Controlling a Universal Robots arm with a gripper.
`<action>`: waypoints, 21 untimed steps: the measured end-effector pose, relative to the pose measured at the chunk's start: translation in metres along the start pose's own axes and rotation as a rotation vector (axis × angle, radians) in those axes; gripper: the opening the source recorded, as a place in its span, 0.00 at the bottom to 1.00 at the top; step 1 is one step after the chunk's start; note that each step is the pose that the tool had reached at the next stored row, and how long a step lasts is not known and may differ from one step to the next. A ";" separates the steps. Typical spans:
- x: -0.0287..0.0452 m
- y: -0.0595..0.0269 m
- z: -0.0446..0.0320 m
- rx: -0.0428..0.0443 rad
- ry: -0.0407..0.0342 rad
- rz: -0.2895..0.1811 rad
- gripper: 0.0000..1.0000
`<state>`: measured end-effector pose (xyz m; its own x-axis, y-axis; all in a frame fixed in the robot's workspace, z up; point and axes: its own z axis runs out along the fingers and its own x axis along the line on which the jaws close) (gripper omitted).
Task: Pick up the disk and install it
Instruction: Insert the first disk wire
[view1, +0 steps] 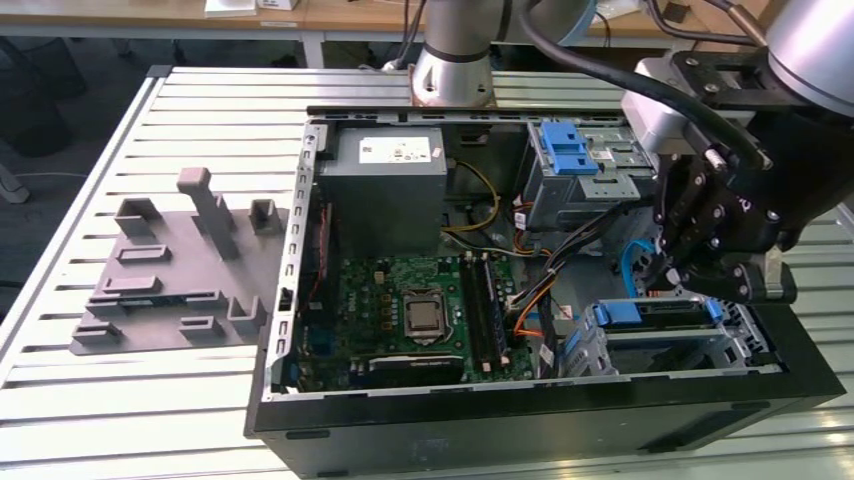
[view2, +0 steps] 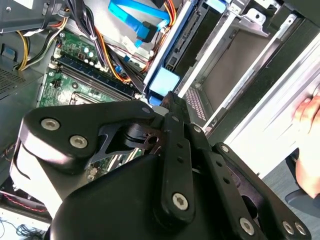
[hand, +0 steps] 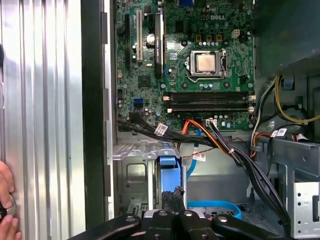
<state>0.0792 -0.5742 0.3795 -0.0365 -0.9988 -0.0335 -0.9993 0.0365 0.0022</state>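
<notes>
Slatted metal table (view1: 80, 400) carries an open computer case (view1: 534, 420). The disk (view1: 650, 315) sits in a drive bay. Jaws clenched together, just beside its blue carrier (hand: 167, 161).

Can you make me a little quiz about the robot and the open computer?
1. True or false: the motherboard lies in view inside the open computer case.
2. Fill in: the grey fixture stands on the exterior view's ____ of the case.
3. The gripper is nearest to: A the motherboard, B the grey fixture, C the disk with its blue frame.
Key: 1 true; 2 left; 3 C.
</notes>
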 end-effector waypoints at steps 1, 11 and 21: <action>0.0000 -0.0007 0.0002 0.0000 0.0000 0.000 0.11; -0.0006 -0.0138 0.0012 0.0000 -0.0001 0.000 0.11; -0.0024 -0.0320 0.0020 0.0000 0.0000 -0.001 0.11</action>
<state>0.1112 -0.5729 0.3775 -0.0359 -0.9988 -0.0336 -0.9994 0.0358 0.0022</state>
